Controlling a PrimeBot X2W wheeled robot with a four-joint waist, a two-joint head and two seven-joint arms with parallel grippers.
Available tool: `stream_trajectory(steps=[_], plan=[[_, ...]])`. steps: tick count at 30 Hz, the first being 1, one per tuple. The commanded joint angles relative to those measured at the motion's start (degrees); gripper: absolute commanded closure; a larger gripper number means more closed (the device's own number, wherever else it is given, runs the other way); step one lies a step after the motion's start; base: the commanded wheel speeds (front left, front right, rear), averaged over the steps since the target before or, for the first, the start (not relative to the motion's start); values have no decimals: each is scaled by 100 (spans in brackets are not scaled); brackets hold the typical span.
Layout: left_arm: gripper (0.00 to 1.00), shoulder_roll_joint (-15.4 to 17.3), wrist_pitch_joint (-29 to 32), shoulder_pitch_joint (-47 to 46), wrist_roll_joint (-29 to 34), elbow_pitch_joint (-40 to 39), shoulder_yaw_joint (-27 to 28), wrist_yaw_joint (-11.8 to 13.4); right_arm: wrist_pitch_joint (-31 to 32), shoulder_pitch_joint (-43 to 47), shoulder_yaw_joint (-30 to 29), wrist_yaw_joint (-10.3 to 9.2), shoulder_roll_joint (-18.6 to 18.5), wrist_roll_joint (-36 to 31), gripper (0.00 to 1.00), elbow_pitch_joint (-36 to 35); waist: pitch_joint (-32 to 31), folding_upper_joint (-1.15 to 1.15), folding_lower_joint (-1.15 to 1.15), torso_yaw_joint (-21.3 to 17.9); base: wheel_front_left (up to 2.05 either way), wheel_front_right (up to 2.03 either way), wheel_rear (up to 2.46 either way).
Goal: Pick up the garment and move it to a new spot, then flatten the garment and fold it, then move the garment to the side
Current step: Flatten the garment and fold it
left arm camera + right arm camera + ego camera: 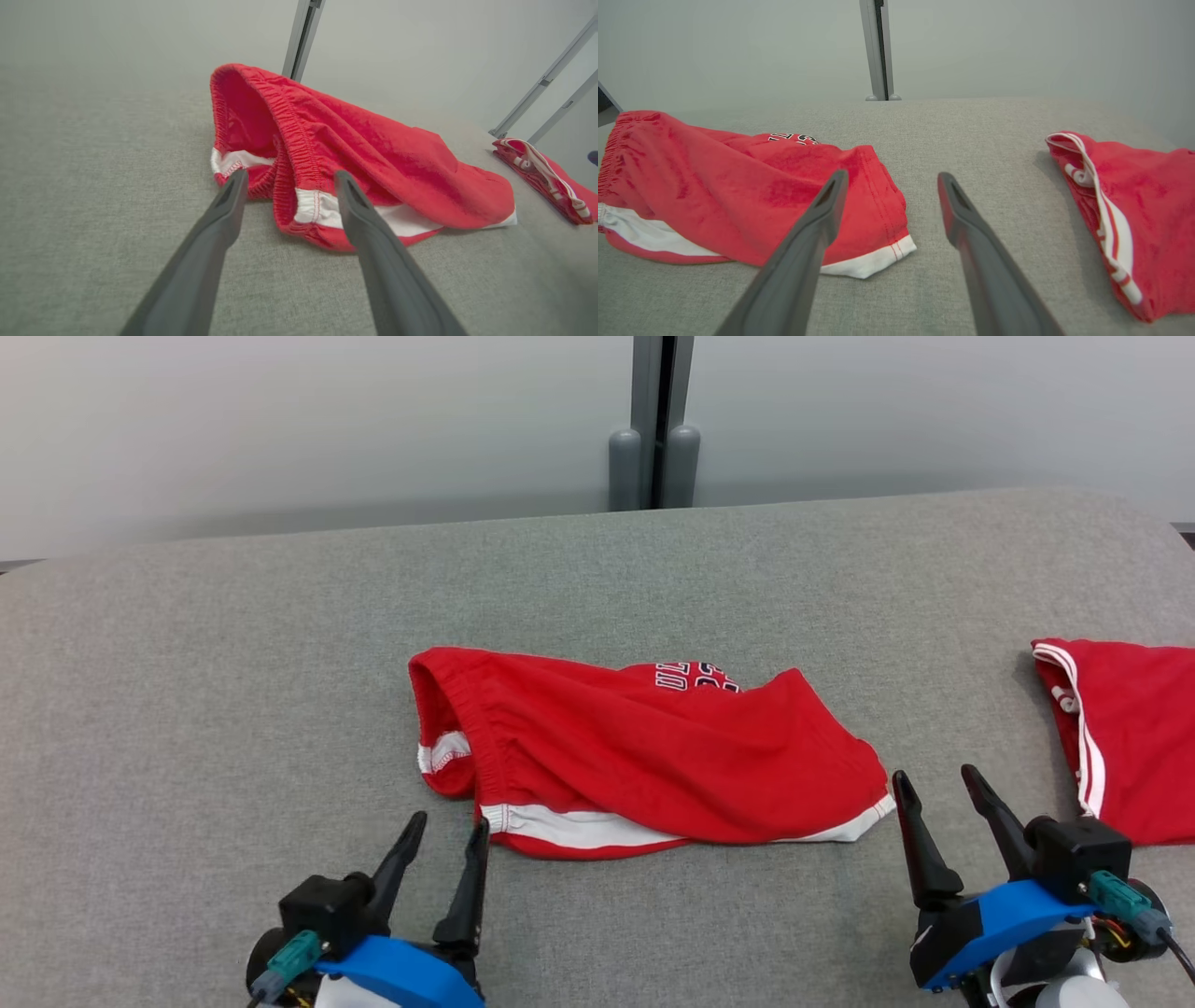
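The garment [644,756] is a pair of red shorts with white trim, lying crumpled in the middle of the grey surface [280,644], its elastic waistband [289,135] bunched at the left end. My left gripper [446,825] stands open just in front of the waistband end, apart from the cloth. My right gripper [934,779] is open too, close by the shorts' right hem corner [878,261]. In the wrist views the left gripper [289,179] and the right gripper [891,179] hold nothing between their fingers.
A second red garment [1130,747] with white stripes lies at the right edge of the surface, also in the right wrist view [1125,214]. A grey post [658,425] stands behind the far edge against a pale wall.
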Motion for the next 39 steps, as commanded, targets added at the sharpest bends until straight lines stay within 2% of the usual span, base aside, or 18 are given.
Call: stream_trajectory(steps=[1, 9, 10, 11, 12, 13, 14, 24, 31, 32, 33, 34, 39], plan=[[0, 7, 59, -189, -27, 127, -141, -32, -44, -82, -9, 4, -4, 30, 0, 45, 52, 0, 0, -23, 0, 0, 0], [0, -33, 91, -676, -293, 793, -516, -53, -110, -242, 53, 4, -4, 88, 0, 312, 261, 0, 0, -162, 0, 0, 0], [40, -18, 65, -785, -348, 926, -542, -51, -132, -318, 87, 4, -5, 97, 0, 360, 318, 0, 0, -212, 0, 0, 0], [40, -18, 65, -785, -348, 926, -542, -51, -132, -318, 87, 4, -5, 97, 0, 360, 318, 0, 0, -212, 0, 0, 0], [58, -17, 46, -829, -357, 968, -557, -52, -142, -346, 99, 4, -4, 105, 0, 399, 345, 0, 0, -237, 0, 0, 0], [95, -3, 28, -868, -374, 1009, -587, -52, -145, -376, 103, 4, -5, 112, 0, 441, 369, 0, 0, -256, 0, 0, 0], [100, 8, 16, -902, -394, 1037, -615, -53, -144, -406, 107, 4, -5, 107, 0, 476, 395, 0, 0, -273, 0, 0, 0], [100, 127, -182, -1081, -545, 1175, -813, -54, 373, -780, -69, 4, -6, 176, 0, 1135, 564, 0, 0, -237, 0, 0, 0], [100, 186, -234, -1202, -671, 1179, -1006, -54, 972, -1144, 188, 4, -6, 2, 0, 1889, 672, 0, 0, -116, 0, 0, 0], [100, 189, -235, -1211, -688, 1182, -1026, -54, 1003, -1170, 241, 5, 1, -1, 51, 1950, 677, 0, 0, -106, 0, 0, 0], [100, 192, -243, -1229, -699, 1182, -1043, -54, 976, -1205, 272, 5, 2, -14, 78, 1981, 681, 0, 0, -95, 0, 0, 0], [100, 200, -259, -1249, -700, 1179, -1046, -54, 961, -1235, 294, 5, 6, 10, 100, 2016, 682, 0, 0, -86, 0, 0, 0], [100, 218, -318, -1302, -735, 1112, -1061, -54, 818, -1282, 391, 5, 0, 227, 100, 1911, 610, 0, 0, -70, 0, 0, 0]])
